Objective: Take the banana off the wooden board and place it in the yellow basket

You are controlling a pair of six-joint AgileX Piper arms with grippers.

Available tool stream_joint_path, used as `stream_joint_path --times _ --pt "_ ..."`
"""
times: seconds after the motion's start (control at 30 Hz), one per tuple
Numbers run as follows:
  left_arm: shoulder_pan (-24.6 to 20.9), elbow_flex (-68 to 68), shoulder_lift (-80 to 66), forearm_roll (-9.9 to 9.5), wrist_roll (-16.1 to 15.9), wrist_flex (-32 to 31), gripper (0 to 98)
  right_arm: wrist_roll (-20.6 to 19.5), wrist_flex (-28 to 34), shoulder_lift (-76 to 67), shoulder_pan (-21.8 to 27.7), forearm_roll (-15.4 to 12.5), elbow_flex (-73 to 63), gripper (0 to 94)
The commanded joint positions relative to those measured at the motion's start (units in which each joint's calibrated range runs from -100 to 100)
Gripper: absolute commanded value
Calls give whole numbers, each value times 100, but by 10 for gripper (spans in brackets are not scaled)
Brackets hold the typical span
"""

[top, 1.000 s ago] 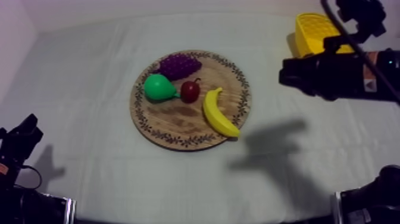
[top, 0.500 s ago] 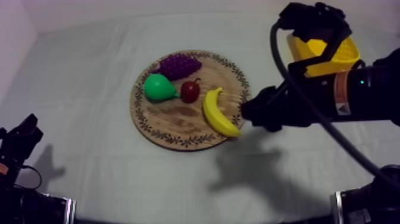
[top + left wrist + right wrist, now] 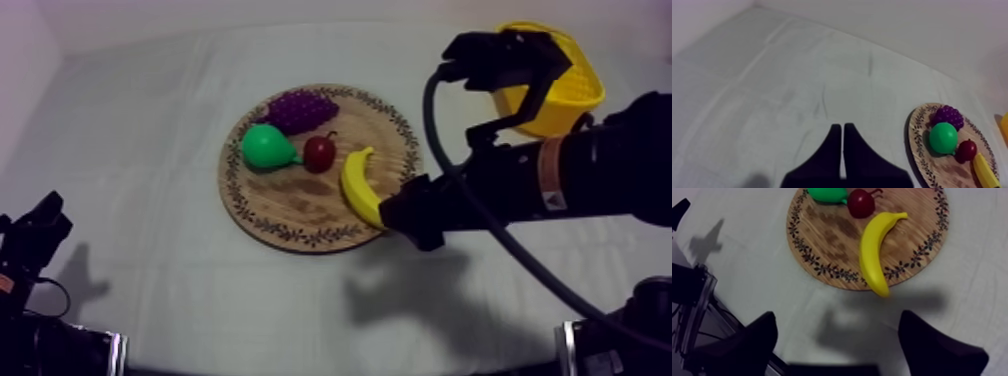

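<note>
Spread wide and empty, my right gripper (image 3: 837, 323) hangs just off the wooden board's (image 3: 822, 233) rim, beside the banana's (image 3: 872, 253) tip. The banana lies on the board, that tip overhanging the rim. If I close on the tapered end it may squirt free. If I descend too low, a finger could catch the rim and shove the board.

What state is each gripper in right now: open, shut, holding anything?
Left gripper: shut, holding nothing.
Right gripper: open, empty, just short of the banana.
</note>
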Motion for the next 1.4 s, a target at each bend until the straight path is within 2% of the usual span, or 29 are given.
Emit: stream_joint_path --times 0.0,0.17,0.5,0.67,1.03,1.37 --pt "-3 3 -3 2 0 -2 1 2 -77 179 44 1 -26 720" --pt "-3 3 -3 2 0 -2 1 15 -282 690 174 -2 -201 713" --pt "-3 3 -3 2 0 -2 1 475 -609 1964 505 -393 -793 699" --pt "-3 3 -3 2 0 -2 1 477 -777 2584 564 -385 -1048 695" --pt "-3 3 -3 2 0 -2 1 866 -336 3834 680 -772 -2155 694" --pt "-3 3 -3 2 0 -2 1 1126 -62 4707 814 -980 -2890 680"
